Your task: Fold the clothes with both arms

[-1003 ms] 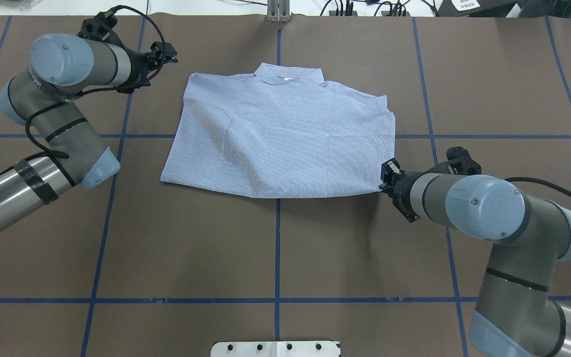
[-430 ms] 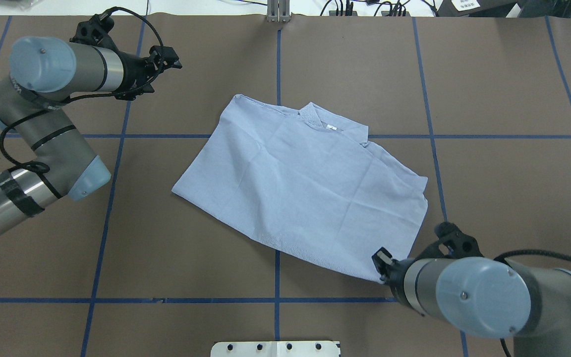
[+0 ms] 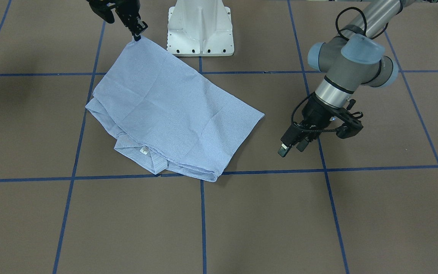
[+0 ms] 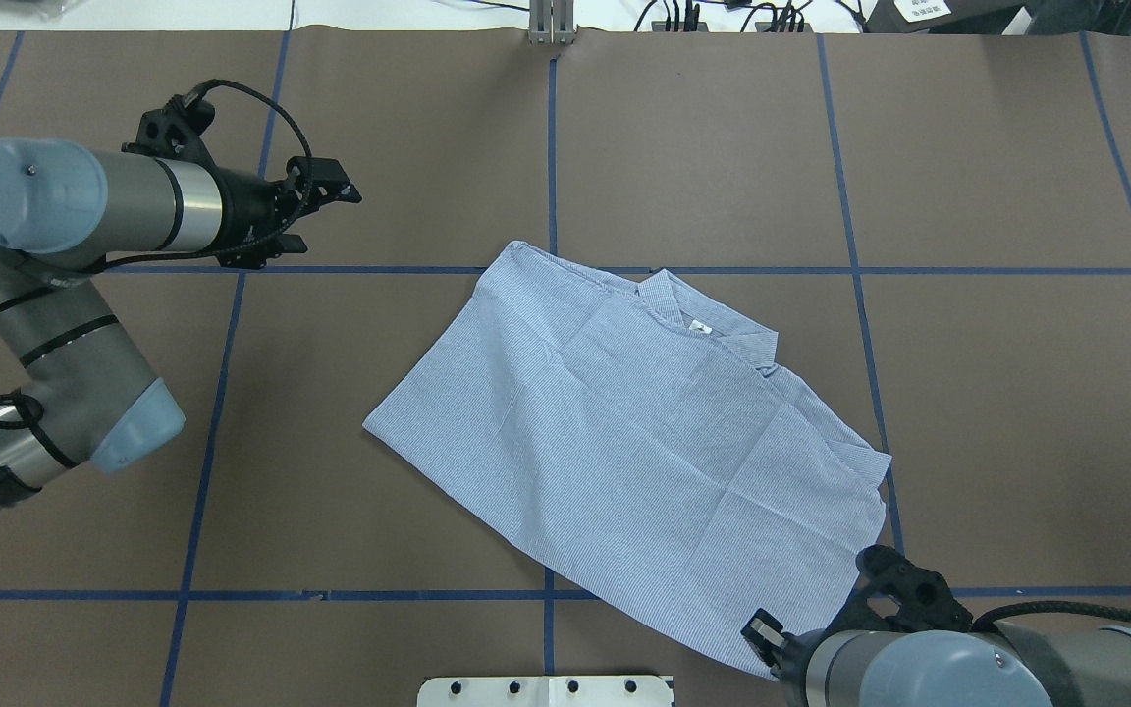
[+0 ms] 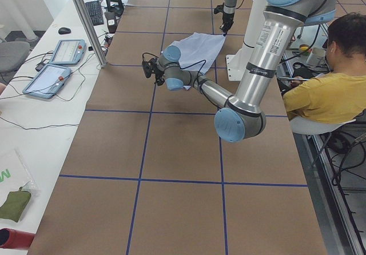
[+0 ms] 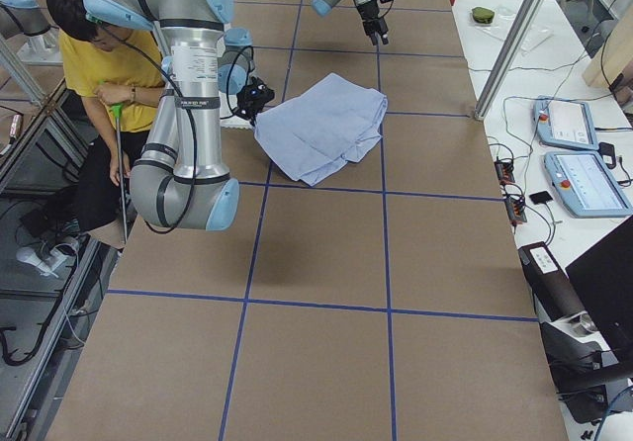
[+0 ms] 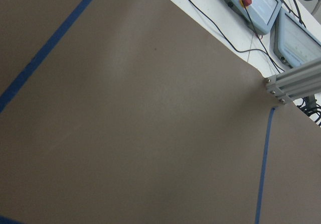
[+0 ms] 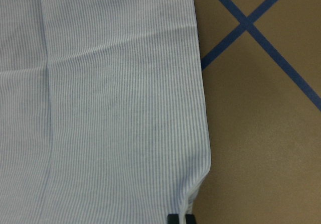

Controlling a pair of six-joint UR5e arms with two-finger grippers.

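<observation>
- Left arm (image 4: 84,226): reaches in over the left of the table (image 4: 1017,147), well apart from the shirt.
- Left gripper (image 3: 290,147): the fingers stand apart with nothing between them; its wrist view shows mostly bare brown table and blue tape lines.
- Shirt (image 4: 624,432): lies flat on the table near the middle, set askew to the tape grid. It is a compact four-sided bundle with no sleeve showing. The collar (image 4: 723,329) and its white label (image 4: 700,327) sit on the far edge.
- Right gripper (image 3: 138,35): closed on the near right corner of the shirt, close to the robot's base (image 3: 200,30). The wrist view shows striped cloth running down to a dark fingertip at that corner.
- Right arm (image 4: 929,668): low at the near right edge of the overhead view.
- Progress, as judged: the sleeves look tucked in and the body reduced to one panel, so the early folds seem done. What remains is likely to square the bundle, make a last fold or two, and release the corner.
- Containers: none in view, so no contents to list.
</observation>
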